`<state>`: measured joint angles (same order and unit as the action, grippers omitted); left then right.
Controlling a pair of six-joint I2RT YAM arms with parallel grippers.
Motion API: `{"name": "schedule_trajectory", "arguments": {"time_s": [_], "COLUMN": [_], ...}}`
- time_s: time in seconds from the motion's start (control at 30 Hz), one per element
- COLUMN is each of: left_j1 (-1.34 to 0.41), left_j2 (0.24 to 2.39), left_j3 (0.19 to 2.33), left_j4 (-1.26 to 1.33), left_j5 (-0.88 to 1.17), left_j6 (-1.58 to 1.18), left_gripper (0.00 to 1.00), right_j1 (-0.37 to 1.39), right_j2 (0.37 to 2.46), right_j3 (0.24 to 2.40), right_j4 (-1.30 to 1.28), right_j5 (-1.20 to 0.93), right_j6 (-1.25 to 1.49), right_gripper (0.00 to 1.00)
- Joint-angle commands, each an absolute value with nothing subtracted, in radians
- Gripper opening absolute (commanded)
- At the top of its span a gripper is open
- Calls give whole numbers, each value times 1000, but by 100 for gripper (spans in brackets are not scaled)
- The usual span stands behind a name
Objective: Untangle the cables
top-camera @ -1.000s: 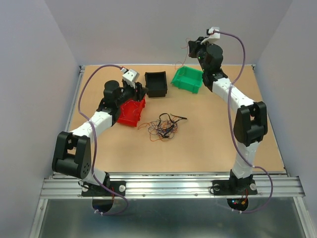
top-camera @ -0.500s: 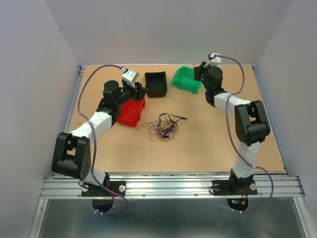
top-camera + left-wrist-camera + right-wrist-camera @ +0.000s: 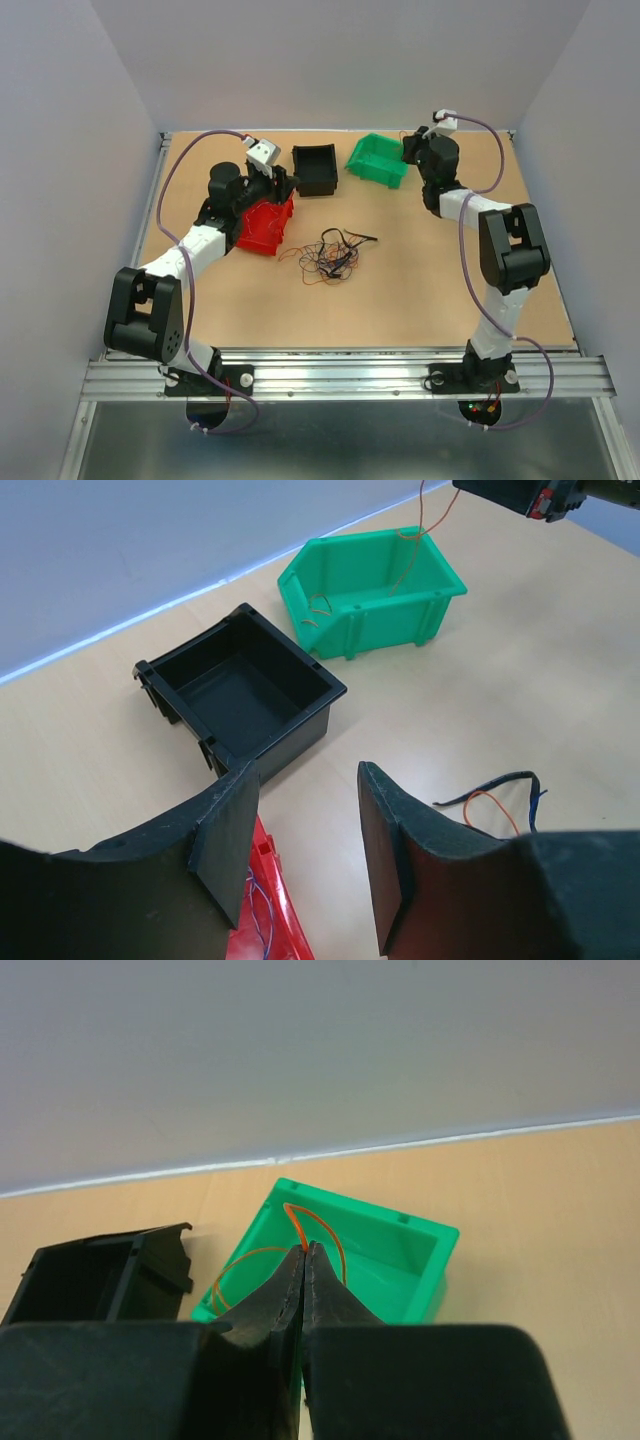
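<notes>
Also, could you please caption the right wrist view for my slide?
Right claw, shut on a thin orange cable, holds it over the green bin, with the black bin alongside.

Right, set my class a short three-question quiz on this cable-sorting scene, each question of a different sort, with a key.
1. True or false: the right tool is shut on an orange wire above the green bin.
2. Which bin stands between the red bin and the green bin? A) black bin B) blue bin C) yellow bin
3. Fill in: the left tool, by the red bin, has its jaws ____.
Key: 1 true; 2 A; 3 open.
</notes>
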<state>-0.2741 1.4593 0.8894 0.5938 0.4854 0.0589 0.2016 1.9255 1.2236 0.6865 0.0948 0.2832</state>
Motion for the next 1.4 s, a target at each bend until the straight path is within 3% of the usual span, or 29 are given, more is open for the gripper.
{"name": "schedule_trajectory", "arguments": {"time_s": [0.0,0.23,0.37,0.47,0.6,0.77,0.9,1.1,1.37], "left_j1": [-276,-278,-278,-278,-282,-298,-313,-339,-359], "left_j2": [1407,1408,1405,1407,1405,1397,1391,1376,1393], "left_j3": [874,879,877,877,879,877,884,879,900], "left_j4": [637,629,627,626,618,606,583,565,517], "left_j5": [492,502,506,520,540,538,540,546,630], "left_j6": [69,72,77,81,95,113,136,182,238], "left_gripper": [55,55,56,57,58,59,60,61,62], "right_j1": [204,204,204,204,216,259,325,512,574], "right_j2": [1963,2029,2016,1982,1881,1806,1700,1572,1554], "right_j3": [1307,1382,1394,1387,1352,1306,1135,939,819], "right_j4": [646,504,489,488,474,278,264,222,222], "right_j5": [66,63,61,51,44,20,-118,-199,-245], "right_j6": [258,201,202,209,210,293,342,143,-40], "right_gripper": [1,4,27,32,47,48,52,62,64]}}
